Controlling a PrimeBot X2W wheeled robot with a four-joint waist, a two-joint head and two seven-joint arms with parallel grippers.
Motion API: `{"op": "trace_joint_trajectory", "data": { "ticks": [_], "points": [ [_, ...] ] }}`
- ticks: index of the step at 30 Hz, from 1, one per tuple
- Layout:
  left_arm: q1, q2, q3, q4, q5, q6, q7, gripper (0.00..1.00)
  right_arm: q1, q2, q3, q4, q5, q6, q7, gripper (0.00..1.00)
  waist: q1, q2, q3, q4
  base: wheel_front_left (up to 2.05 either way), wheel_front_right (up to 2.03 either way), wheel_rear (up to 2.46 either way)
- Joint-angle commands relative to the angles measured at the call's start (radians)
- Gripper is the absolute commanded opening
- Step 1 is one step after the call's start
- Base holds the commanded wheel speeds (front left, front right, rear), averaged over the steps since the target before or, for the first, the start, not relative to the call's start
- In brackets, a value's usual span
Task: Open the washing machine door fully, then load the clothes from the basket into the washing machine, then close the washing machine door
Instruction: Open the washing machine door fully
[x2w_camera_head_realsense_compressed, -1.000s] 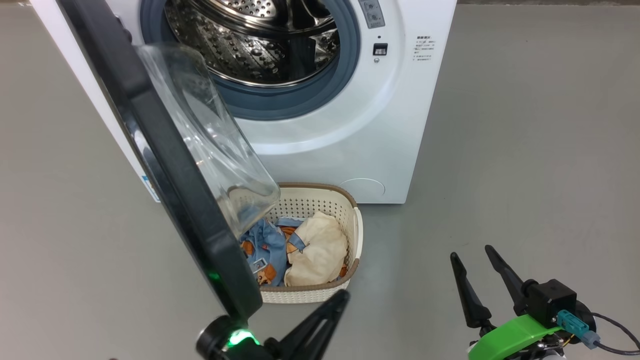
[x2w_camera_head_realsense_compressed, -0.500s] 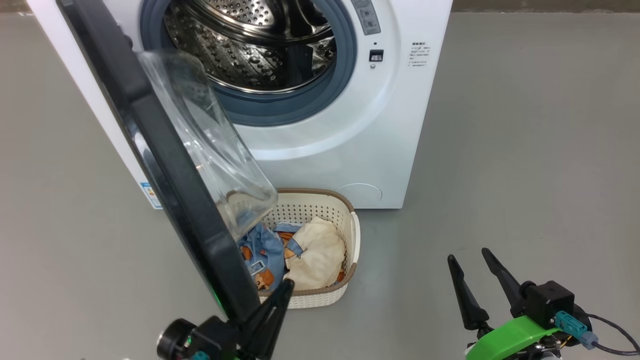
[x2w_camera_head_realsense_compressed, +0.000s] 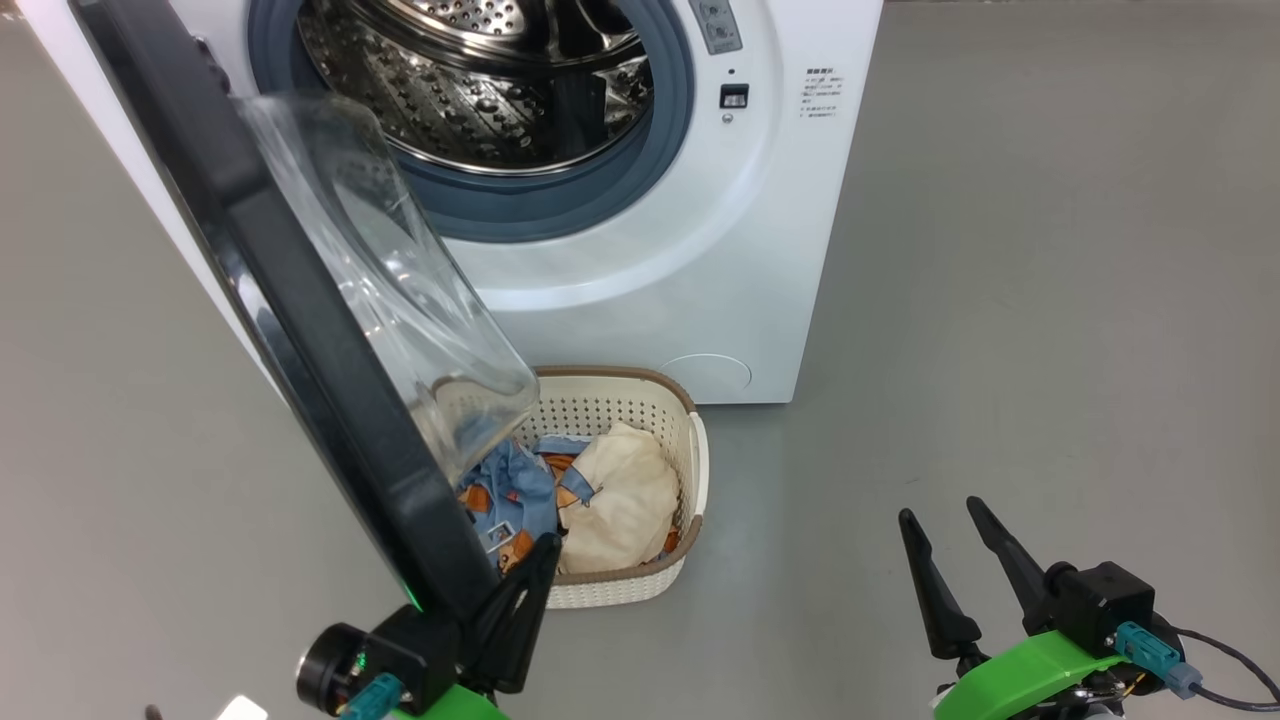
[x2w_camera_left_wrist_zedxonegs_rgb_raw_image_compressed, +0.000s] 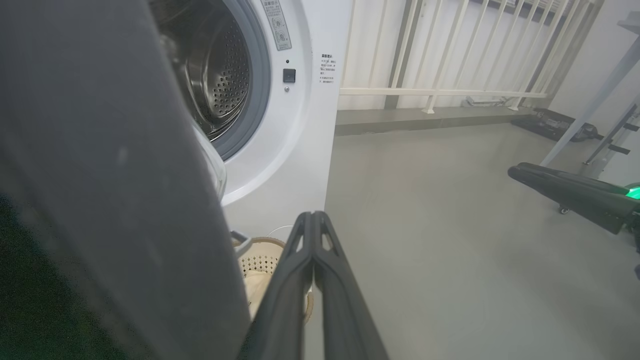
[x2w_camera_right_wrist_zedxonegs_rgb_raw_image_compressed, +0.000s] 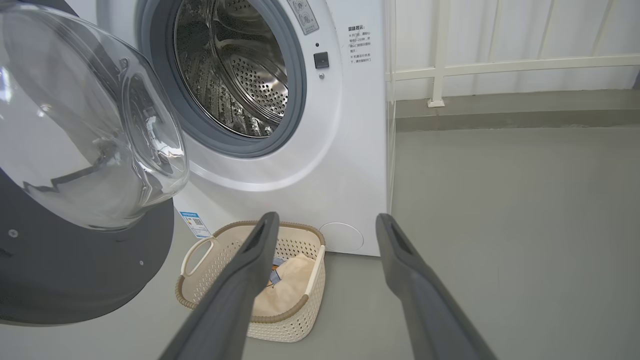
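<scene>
The white washing machine (x2w_camera_head_realsense_compressed: 700, 250) stands at the top with its steel drum (x2w_camera_head_realsense_compressed: 470, 90) exposed. Its black door (x2w_camera_head_realsense_compressed: 300, 330) hangs swung out towards me on the left, the glass bowl (x2w_camera_head_realsense_compressed: 380, 270) facing the drum. Below the opening sits the basket (x2w_camera_head_realsense_compressed: 690, 470), holding the clothes: a blue printed garment (x2w_camera_head_realsense_compressed: 510, 490) and a cream one (x2w_camera_head_realsense_compressed: 620, 500). My left gripper (x2w_camera_head_realsense_compressed: 530, 580) is shut and empty, right beside the door's lower free edge; whether they touch I cannot tell. My right gripper (x2w_camera_head_realsense_compressed: 938, 510) stands open and empty over the floor, right of the basket.
Grey floor (x2w_camera_head_realsense_compressed: 1050, 300) stretches wide to the machine's right. A white railing (x2w_camera_left_wrist_zedxonegs_rgb_raw_image_compressed: 440, 60) runs along the wall behind, and dark stand legs (x2w_camera_left_wrist_zedxonegs_rgb_raw_image_compressed: 600, 145) sit at the far right of the left wrist view. The door overhangs the basket's left part.
My left gripper has swung left from in front of the basket to the door's lower edge. The head view has shifted slightly. The right gripper has stayed put.
</scene>
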Motion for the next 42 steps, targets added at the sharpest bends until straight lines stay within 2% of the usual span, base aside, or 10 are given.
{"op": "trace_joint_trajectory", "data": {
  "ticks": [1,11,28,42],
  "points": [
    [-0.042,0.004,0.046,-0.014,0.015,-0.002,-0.004,0.00,-0.028,-0.003,0.023,-0.020,0.008,0.002,-0.012,1.00,0.0000,0.0000,0.002,0.003,0.00,0.00,0.00],
    [-0.017,-0.035,0.088,-0.034,0.046,0.001,-0.004,0.00,-0.028,0.002,0.027,-0.009,0.015,0.002,-0.012,1.00,0.0000,0.0000,0.007,0.041,0.00,0.00,0.00],
    [0.008,-0.064,0.171,-0.034,0.059,0.040,-0.004,0.00,-0.037,0.007,0.032,0.003,0.033,0.002,-0.012,1.00,0.0000,0.0000,0.022,0.087,0.00,0.00,0.00],
    [0.068,-0.071,0.190,-0.140,0.058,0.069,-0.004,0.00,-0.041,0.003,0.031,0.005,0.037,0.002,-0.012,1.00,0.0000,0.0000,0.042,0.166,0.00,0.00,0.00]
  ]
}}
